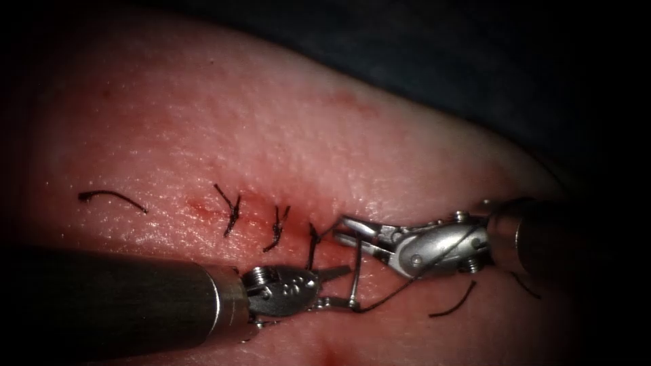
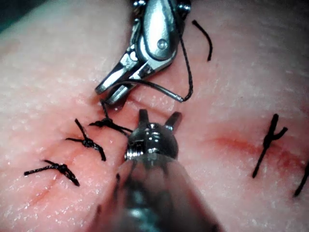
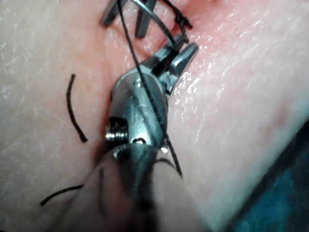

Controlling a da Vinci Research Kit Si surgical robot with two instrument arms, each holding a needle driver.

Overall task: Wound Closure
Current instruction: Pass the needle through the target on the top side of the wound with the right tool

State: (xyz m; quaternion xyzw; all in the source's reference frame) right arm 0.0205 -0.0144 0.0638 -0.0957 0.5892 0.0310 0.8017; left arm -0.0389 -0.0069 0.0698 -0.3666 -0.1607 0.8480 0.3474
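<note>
My right tool [image 1: 342, 229] comes in from the right, jaws shut on the curved needle [image 1: 354, 271] near one end. The needle hangs down from the jaws above the tissue [image 1: 271, 122], not in it. Black thread [image 1: 407, 281] leaves its lower end and drapes back over the right tool. The left tool [image 1: 344, 287] comes from the lower left with open jaws; the needle passes just off their tips, and they hold nothing. In the left wrist view the left tool [image 2: 158, 116] gapes just short of the needle [image 2: 154, 87] held by the right tool [image 2: 107, 94].
Three knotted stitches [image 1: 230, 213] [image 1: 277, 227] [image 1: 313, 240] cross the reddened cut [image 1: 203, 203]; the last lies by the right tool's jaw tips. Loose cut pieces of thread lie far left [image 1: 112, 196] and under the right tool [image 1: 454, 305]. The tissue's edge falls off at upper right.
</note>
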